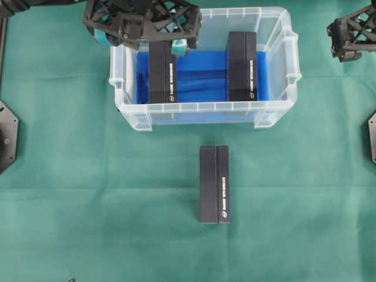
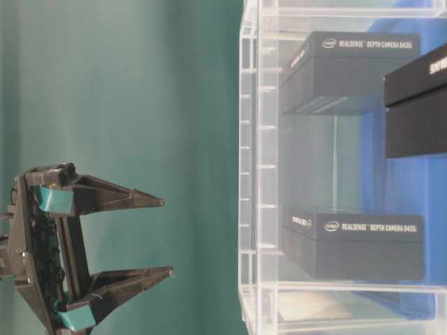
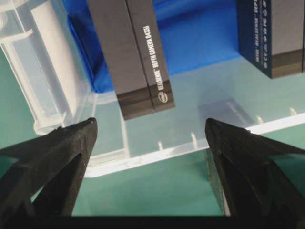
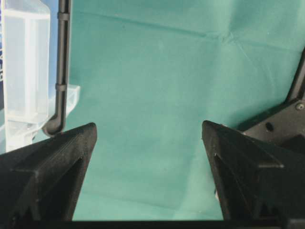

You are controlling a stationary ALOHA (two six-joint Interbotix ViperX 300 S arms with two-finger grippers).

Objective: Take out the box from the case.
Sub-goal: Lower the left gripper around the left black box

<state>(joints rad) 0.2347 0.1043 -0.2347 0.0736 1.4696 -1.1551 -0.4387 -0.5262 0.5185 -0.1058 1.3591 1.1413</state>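
The case sits on the green counter, its floor lined with blue cloth. Inside the case, a black box lies near its left wall, and a second box lies near its right wall; the two are well apart with blue cloth between them. A third box lies on the counter outside the case, in front of its near wall. The left gripper hangs over the case's far left corner, above the far end of the left box, its jaws spread wide with nothing between them. The right gripper is outside the case, beyond its right wall, over the counter, jaws also wide apart and holding nothing.
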